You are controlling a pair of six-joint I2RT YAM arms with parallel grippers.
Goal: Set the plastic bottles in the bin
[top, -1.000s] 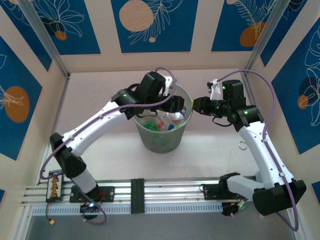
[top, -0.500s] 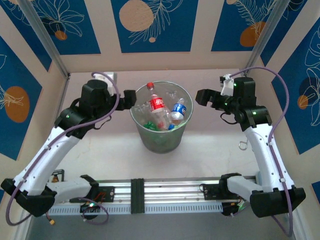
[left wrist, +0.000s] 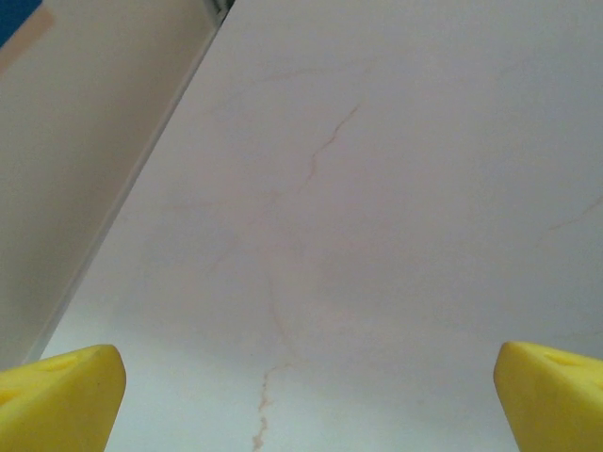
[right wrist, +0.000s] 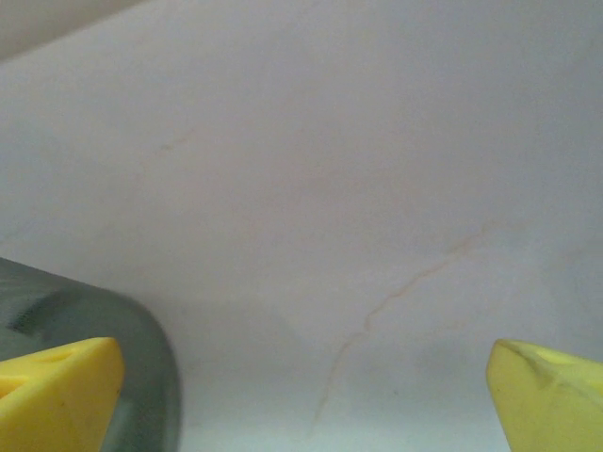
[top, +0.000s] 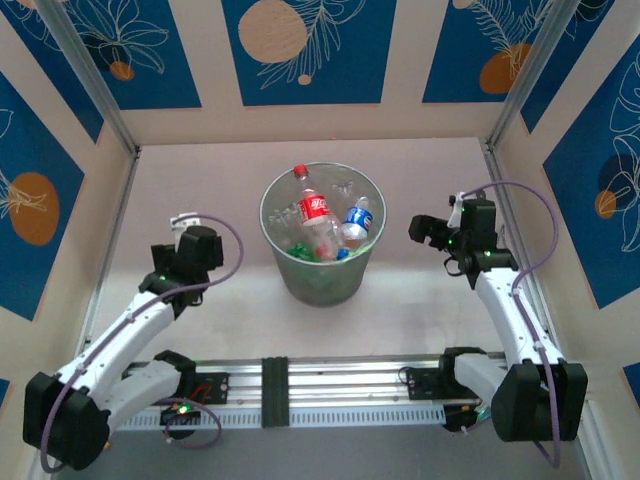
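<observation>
The bin (top: 268, 226), a round grey-green wastebasket, stands mid-table. Several plastic bottles lie inside it. A red-labelled one with a red cap (top: 312, 208) leans upright, and a blue-labelled one (top: 357, 219) lies beside it. My left gripper (top: 184, 224) hovers over the table left of the bin. Its yellow fingertips (left wrist: 58, 395) stand wide apart, so it is open and empty (left wrist: 311, 405). My right gripper (top: 420, 228) sits just right of the bin, open with nothing between its fingertips (right wrist: 303, 400). The bin's dark wall (right wrist: 141, 358) shows at its left finger.
Pale marbled tabletop (top: 230, 180) surrounds the bin, with free room on both sides. Walls with metal posts (top: 110, 110) enclose the left, back and right. The rail (top: 320, 385) carrying the arm bases runs along the near edge.
Both arms have pulled back from the bin and down towards the near edge. The left gripper, earlier over the bin, opened; a red-labelled bottle now stands in the bin. The right gripper opened too.
</observation>
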